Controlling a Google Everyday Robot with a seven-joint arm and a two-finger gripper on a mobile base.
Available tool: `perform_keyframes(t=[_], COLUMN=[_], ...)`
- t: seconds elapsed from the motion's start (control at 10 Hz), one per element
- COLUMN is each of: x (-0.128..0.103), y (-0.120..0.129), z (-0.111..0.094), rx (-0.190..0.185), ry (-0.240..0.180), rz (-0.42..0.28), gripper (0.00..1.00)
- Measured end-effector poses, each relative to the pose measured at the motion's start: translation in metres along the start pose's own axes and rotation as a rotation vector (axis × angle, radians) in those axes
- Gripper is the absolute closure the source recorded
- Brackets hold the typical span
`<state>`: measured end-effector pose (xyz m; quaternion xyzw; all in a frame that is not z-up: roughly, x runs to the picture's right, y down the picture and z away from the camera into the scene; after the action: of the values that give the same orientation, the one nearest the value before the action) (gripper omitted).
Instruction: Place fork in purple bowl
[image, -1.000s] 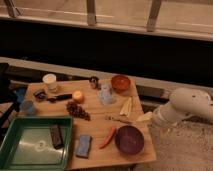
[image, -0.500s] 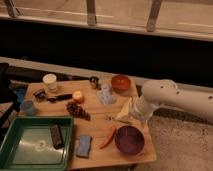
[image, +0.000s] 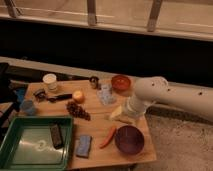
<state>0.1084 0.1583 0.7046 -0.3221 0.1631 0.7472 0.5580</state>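
The purple bowl (image: 129, 139) is round, deep and dark, and stands at the front right of the wooden table (image: 95, 125). I cannot make out a fork. My white arm (image: 160, 95) reaches in from the right over the table's right side. My gripper (image: 123, 115) is at its low end, just above and left of the purple bowl, over a pale yellowish thing (image: 116, 114) on the table. The arm hides what lies under it.
An orange-red bowl (image: 120, 82), a clear glass (image: 105, 94), a small dark can (image: 94, 81), a white cup (image: 50, 81), an orange (image: 78, 96), grapes (image: 77, 110), a red pepper (image: 107, 137) and a blue sponge (image: 84, 146) lie about. A green tray (image: 20, 145) fills the front left.
My arm has swung in from the right edge, leftwards over the table. Its end now hangs over the pale yellowish thing near the purple bowl. The objects have not moved.
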Motion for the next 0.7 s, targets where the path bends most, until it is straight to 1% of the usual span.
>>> perform_keyframes(t=[0.3, 0.4, 0.5, 0.7], x=[-0.012, -0.015, -0.019, -0.025], y=[0.002, 0.0, 0.003, 0.005], z=[0.0, 0.0, 0.002, 0.005], rx=[0.029, 0.041, 0.058, 0.068], ry=[-0.024, -0.03, -0.031, -0.039], rz=[-0.046, -0.058, -0.084, -0.12], gripper=[0.2, 0.2, 0.2, 0.2])
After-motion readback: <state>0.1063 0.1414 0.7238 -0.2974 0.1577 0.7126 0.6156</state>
